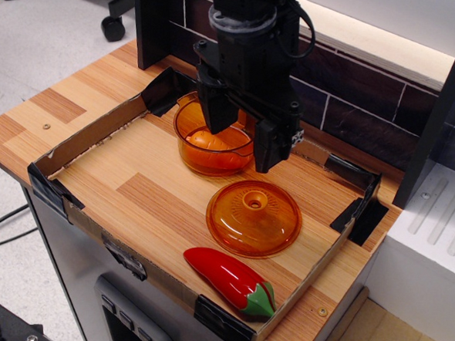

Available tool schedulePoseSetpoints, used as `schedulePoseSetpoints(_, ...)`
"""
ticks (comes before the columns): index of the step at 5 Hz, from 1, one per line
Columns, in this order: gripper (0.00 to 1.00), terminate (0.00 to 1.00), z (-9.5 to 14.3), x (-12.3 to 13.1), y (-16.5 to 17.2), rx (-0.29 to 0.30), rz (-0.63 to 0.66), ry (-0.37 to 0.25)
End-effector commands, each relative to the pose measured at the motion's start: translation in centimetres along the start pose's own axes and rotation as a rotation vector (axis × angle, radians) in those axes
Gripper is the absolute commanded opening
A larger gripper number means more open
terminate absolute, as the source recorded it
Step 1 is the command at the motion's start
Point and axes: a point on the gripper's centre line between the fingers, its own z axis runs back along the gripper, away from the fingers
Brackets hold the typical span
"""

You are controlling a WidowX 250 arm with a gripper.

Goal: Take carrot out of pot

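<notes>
The translucent orange pot [211, 155] stands at the back of the wooden tray area. The orange carrot [206, 141] lies inside it, partly hidden by the arm. My black gripper [239, 144] hangs over the pot with its fingers spread wide: the left finger [214, 116] is above the pot near the carrot, and the right finger [269, 148] is above the pot's right rim. The jaws are open and hold nothing.
The domed orange lid [253, 217] with a centre knob lies in front of the pot. A glossy red pepper [228, 280] with a green stem lies near the front edge. A low cardboard wall [90, 135] rings the work area. A dark tiled wall stands behind.
</notes>
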Motion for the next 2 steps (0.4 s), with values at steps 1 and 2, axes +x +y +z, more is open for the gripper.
schedulePoseSetpoints(1,1.00,0.00,0.0,0.0,0.0,0.000,0.000,0.000)
schedulePoseSetpoints(2,1.00,0.00,0.4,0.6,1.7,0.012,-0.018,-0.015)
